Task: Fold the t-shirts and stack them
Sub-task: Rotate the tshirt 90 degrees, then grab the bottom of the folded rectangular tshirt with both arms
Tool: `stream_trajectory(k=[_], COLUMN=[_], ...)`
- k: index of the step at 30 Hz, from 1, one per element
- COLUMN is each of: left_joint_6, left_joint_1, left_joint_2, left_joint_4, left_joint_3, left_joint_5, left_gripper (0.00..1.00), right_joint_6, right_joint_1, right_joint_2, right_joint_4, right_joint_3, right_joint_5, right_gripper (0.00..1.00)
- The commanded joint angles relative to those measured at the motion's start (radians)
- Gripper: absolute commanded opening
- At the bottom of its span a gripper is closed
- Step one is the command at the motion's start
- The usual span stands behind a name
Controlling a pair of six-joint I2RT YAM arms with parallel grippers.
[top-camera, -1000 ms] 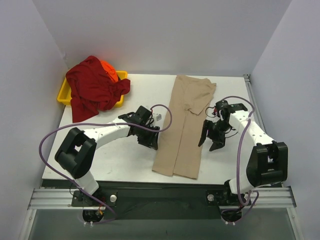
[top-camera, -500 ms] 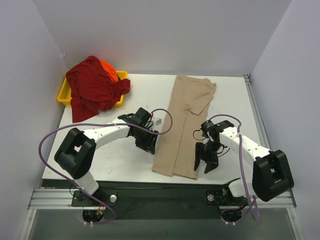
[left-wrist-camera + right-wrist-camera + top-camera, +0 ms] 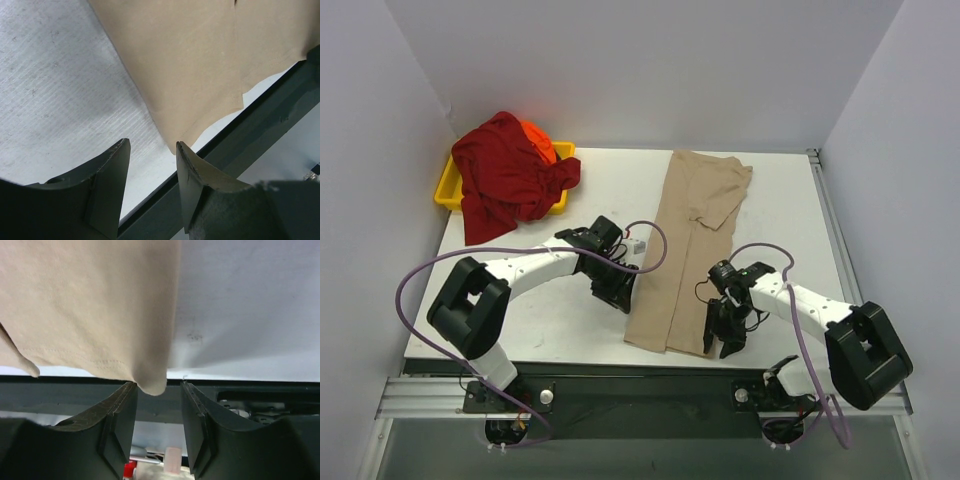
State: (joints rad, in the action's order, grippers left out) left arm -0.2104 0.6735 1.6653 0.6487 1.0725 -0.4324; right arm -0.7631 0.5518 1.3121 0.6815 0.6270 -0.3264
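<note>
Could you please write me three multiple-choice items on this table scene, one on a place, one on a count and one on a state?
1. Where does the dark red t-shirt lie?
A. Draped over the yellow tray at the far left corner of the table
B. Flat at the near right corner
C. Hanging from a pincer

2. How many t-shirts show in the top view?
A. One
B. Two
C. Three

3. How do the jaws of the right pincer stand?
A. Apart, with the near corner of the tan t-shirt at their gap
B. Shut on the tray
C. Out of sight

Answers:
1 A: the red cloth hangs over the tray's rim.
2 C: tan, dark red, and an orange t-shirt peeking out behind the red one.
3 A: the right wrist view shows a gap between the fingers, with the cloth corner at it.
</note>
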Motion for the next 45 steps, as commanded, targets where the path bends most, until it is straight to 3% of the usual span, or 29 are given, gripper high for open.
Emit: stream_trajectory(k=[1,8,17,37,45], left_joint_6=[0.025,0.019,0.0,-0.02,-0.041], left_joint_1=[0.006,0.02,0.043,0.1,0.109], left_joint_2=[-0.036,-0.007,0.019,0.117,0.152], left_joint_4=[0.0,-0.021,-0.015,-0.034,-0.037], left_joint_3=[-0.002,-0.016,-0.037,-0.062,-0.056], left_joint_5=[-0.054,-0.092,-0.103,-0.187,-0.175], left_gripper=[0.53,0.52,0.53,0.52,0.45], right_joint_6=[-0.064,-0.076,-0.1,-0.119,-0.13], right_joint_1=[0.039,0.066,0.068,0.069,0.071], right_joint_2=[0.015,0.087,0.061,0.038,0.03], right_joint_4=[-0.036,-0.046,-0.023,-0.008,-0.008], right_joint_3=[-0.004,-0.013,-0.032,-0.046,-0.049], right_joint_5=[0.064,0.109,0.125,0.138,0.139], right_gripper=[0.4,0.3,0.22,0.2,0.2])
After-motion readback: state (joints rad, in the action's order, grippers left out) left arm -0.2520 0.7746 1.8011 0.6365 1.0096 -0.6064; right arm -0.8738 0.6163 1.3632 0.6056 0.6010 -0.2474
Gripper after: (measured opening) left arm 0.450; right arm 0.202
